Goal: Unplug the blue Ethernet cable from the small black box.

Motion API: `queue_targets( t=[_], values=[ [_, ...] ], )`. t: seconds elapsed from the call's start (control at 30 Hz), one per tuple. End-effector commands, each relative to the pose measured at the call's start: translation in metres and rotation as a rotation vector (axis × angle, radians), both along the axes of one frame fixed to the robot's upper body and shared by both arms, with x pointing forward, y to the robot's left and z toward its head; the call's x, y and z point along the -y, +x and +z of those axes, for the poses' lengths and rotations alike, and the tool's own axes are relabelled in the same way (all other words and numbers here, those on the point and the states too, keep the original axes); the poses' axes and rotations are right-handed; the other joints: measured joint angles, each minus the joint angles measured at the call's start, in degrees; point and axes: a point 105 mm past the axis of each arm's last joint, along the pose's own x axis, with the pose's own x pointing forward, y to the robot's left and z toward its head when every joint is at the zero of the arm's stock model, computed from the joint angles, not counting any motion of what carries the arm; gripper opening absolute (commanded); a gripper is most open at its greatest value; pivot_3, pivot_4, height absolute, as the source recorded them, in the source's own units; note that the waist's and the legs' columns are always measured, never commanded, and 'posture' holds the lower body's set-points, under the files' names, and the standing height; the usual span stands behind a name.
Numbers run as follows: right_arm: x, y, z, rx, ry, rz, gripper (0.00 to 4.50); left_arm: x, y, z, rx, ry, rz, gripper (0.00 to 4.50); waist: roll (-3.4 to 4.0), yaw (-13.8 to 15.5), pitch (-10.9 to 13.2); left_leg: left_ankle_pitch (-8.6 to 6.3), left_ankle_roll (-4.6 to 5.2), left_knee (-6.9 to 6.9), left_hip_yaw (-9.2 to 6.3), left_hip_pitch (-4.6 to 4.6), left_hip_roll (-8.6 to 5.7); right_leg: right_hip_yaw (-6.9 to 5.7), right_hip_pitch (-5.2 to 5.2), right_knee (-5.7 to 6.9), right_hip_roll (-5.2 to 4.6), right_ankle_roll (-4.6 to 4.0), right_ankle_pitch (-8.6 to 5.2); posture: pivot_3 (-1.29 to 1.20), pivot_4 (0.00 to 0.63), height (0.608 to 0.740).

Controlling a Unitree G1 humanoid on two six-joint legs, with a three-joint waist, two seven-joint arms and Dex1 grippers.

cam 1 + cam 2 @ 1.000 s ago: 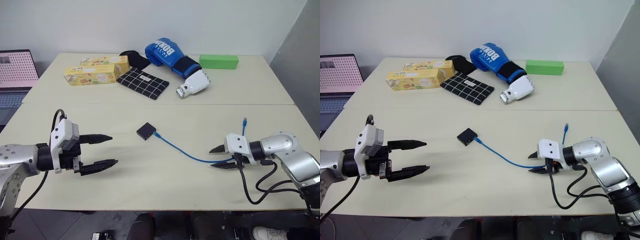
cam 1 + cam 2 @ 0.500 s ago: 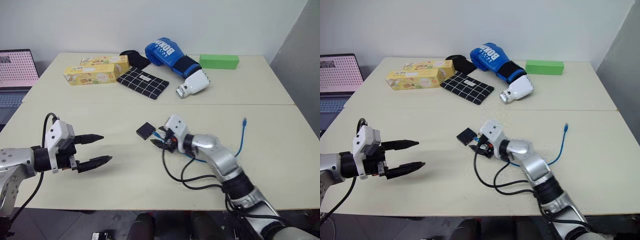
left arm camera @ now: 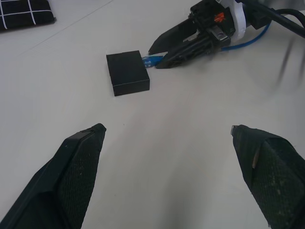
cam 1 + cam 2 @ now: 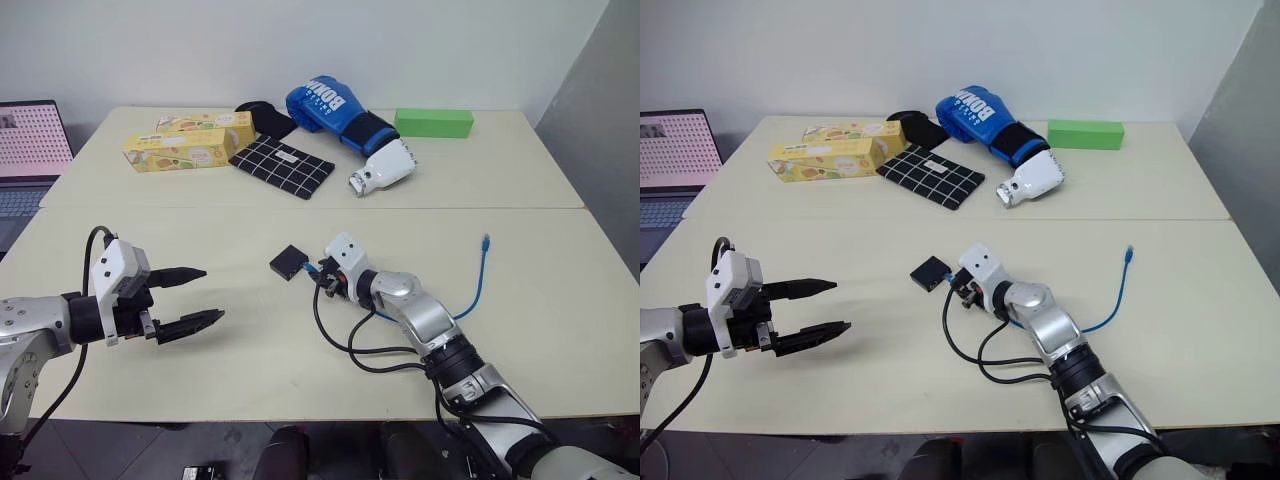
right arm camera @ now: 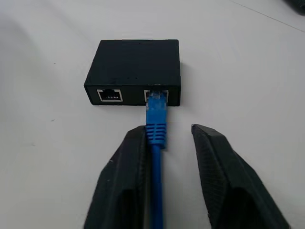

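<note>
Blue Ethernet cable (image 5: 156, 125) remains plugged into small matte-black box (image 5: 135, 71) mid-table. Right gripper (image 5: 164, 138) straddles the boot, jaws not clamped; left gripper (image 4: 190, 298) wide open. Unbraced box may drag.

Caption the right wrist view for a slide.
Right gripper straddles the blue Ethernet cable, still plugged into the small black box beside an empty port.
</note>
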Motion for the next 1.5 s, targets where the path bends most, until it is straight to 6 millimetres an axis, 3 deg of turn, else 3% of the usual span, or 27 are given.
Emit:
queue_targets(
  t=[0.03, 0.1, 0.23, 0.4, 0.63, 0.8, 1.13, 1.23, 1.5],
  values=[
    [-0.005, -0.005, 0.006, 0.048, -0.005, 0.035, 0.42, -0.007, 0.006, 0.007, 0.028, -0.021, 0.060, 4.50, 0.00, -0.2, 0.0, 0.00, 0.00, 0.00, 0.01, 0.00, 0.00, 0.01, 0.00, 0.00, 0.00, 0.00, 0.00, 0.00, 0.150, 0.740],
    [-0.001, -0.006, 0.011, 0.092, -0.018, 0.060, 0.10, -0.009, 0.008, 0.007, 0.009, -0.065, 0.081, 4.50, 0.00, -0.2, 0.0, 0.00, 0.00, 0.00, 0.00, 0.01, -0.01, 0.00, 0.00, 0.00, 0.00, 0.00, 0.00, 0.00, 0.150, 0.740],
    [0.027, -0.011, 0.031, 0.248, -0.068, 0.150, 0.08, -0.009, 0.010, 0.004, -0.065, -0.175, 0.091, 4.50, 0.00, 0.0, 0.0, 0.00, 0.00, 0.01, -0.03, -0.05, -0.01, -0.05, 0.00, -0.02, -0.01, 0.00, 0.00, 0.00, 0.150, 0.740],
    [0.042, -0.040, 0.057, 0.495, -0.147, 0.391, 0.07, 0.025, 0.007, 0.001, -0.146, -0.289, -0.018, 4.50, -0.01, 0.0, 0.0, 0.00, 0.00, 0.03, 0.08, -0.06, 0.00, 0.02, 0.01, -0.03, -0.04, 0.02, 0.00, 0.00, 0.150, 0.740],
    [0.043, -0.065, 0.071, 0.704, -0.259, 0.620, 0.07, 0.061, -0.002, -0.005, -0.262, -0.385, -0.133, 4.50, -0.03, -0.6, 0.0, 0.00, 0.00, 0.03, 0.04, 0.01, 0.04, 0.00, 0.03, 0.01, -0.01, 0.01, 0.00, 0.00, 0.150, 0.740],
    [0.040, -0.071, 0.076, 0.751, -0.273, 0.664, 0.06, 0.079, -0.005, -0.004, -0.298, -0.453, -0.175, 4.50, -0.03, -0.5, 0.0, 0.00, 0.00, 0.04, 0.03, 0.01, 0.06, 0.02, 0.05, 0.00, -0.02, 0.01, 0.00, 0.00, 0.150, 0.740],
    [0.036, -0.068, 0.089, 0.819, -0.267, 0.658, 0.06, 0.088, -0.003, -0.015, -0.325, -0.514, -0.138, 4.50, -0.03, -0.3, 0.0, 0.01, -0.01, 0.07, 0.01, 0.02, 0.07, 0.03, 0.09, -0.02, -0.08, 0.01, 0.00, 0.00, 0.150, 0.740],
    [0.034, -0.070, 0.091, 0.835, -0.261, 0.666, 0.06, 0.088, 0.002, -0.013, -0.323, -0.537, -0.130, 4.10, -0.03, -0.1, 0.0, 0.01, -0.02, 0.07, -0.01, 0.02, 0.07, 0.02, 0.10, -0.02, -0.09, 0.01, 0.00, 0.00, 0.150, 0.740],
    [0.029, -0.074, 0.095, 0.899, -0.266, 0.680, 0.06, 0.094, 0.005, -0.010, -0.329, -0.575, -0.140, 2.35, -0.03, 0.1, 0.0, 0.02, -0.03, 0.07, 0.00, 0.02, 0.06, 0.02, 0.10, -0.03, -0.10, 0.01, 0.00, 0.00, 0.150, 0.740]
  ],
)
